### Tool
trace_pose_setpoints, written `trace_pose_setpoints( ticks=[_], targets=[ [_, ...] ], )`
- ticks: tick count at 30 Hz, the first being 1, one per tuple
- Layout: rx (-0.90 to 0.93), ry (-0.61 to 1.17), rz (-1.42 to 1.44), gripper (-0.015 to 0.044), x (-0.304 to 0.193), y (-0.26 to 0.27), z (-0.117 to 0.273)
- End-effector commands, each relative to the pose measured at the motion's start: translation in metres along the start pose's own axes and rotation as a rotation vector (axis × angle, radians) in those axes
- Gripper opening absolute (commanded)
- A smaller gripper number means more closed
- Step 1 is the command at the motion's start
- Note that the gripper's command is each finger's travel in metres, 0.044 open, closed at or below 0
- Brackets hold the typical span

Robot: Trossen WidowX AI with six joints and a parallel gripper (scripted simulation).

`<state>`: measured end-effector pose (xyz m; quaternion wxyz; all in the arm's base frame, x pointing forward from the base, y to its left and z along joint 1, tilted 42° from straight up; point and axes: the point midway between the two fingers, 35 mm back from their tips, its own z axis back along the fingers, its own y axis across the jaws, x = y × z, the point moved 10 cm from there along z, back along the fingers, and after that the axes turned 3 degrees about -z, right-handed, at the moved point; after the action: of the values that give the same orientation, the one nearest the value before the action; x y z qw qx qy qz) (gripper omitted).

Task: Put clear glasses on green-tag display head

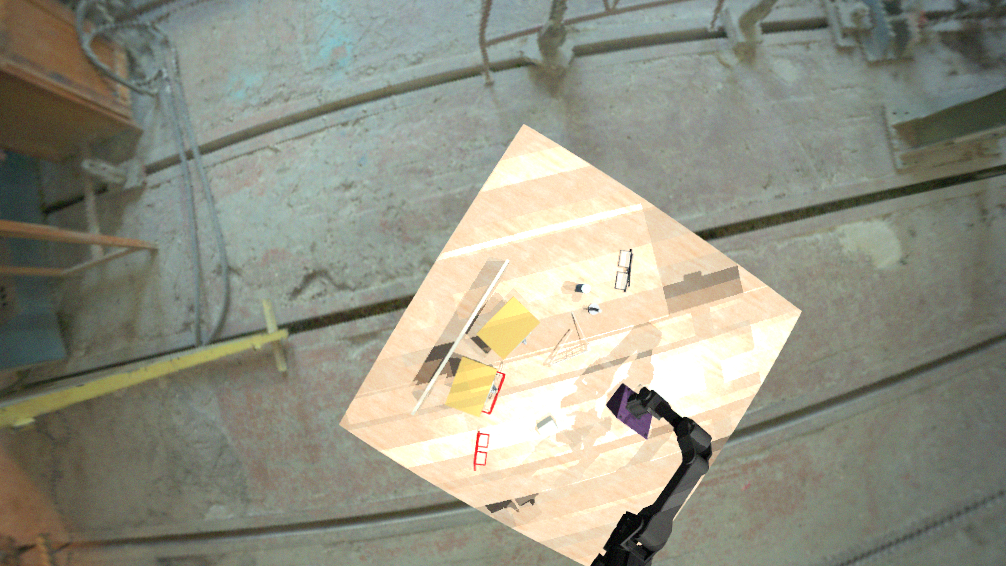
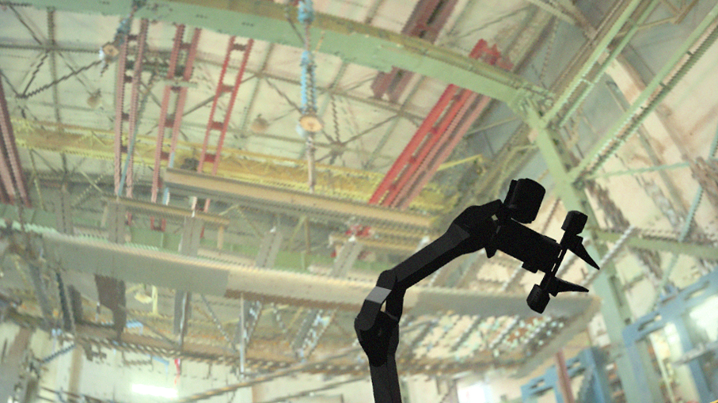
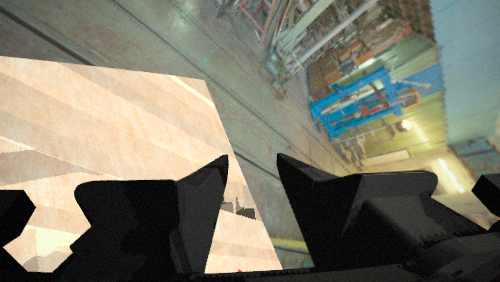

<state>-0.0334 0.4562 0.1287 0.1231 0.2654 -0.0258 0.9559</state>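
The clear glasses (image 1: 578,330) show as a thin pale outline on the table, temples spread towards the back. Two yellow shapes, one farther back (image 1: 507,327) and one nearer the front (image 1: 469,387), look like the tops of the display heads. Red glasses (image 1: 500,388) sit at the right edge of the nearer one. No green tag can be made out. My gripper (image 1: 635,402) (image 2: 593,278) (image 3: 252,158) is partly open with nothing between its fingers, raised in the air, far in front of the clear glasses and both heads.
A dark purple block (image 1: 621,403) shows beneath the arm's base. Black glasses (image 1: 628,270) lie at the back, near two small objects (image 1: 581,287) (image 1: 593,308). A second red pair (image 1: 476,450) lies in front. A pale block (image 1: 545,422) stands mid-table. A long pale bar (image 1: 460,337) runs left of the heads.
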Motion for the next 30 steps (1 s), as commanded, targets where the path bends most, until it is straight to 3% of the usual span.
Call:
trace_pose_setpoints(
  ticks=[1, 9, 17, 30],
  targets=[
    [-0.054, 0.130, -0.213, 0.0200, -0.052, 0.003, 0.028],
    [-0.156, 0.385, -0.648, 0.0200, -0.154, 0.034, 0.083],
    [-0.231, 0.642, -1.086, 0.0200, -0.239, 0.099, 0.131],
    [-0.273, 1.096, -1.741, 0.0200, -0.314, 0.254, 0.179]
  ],
)
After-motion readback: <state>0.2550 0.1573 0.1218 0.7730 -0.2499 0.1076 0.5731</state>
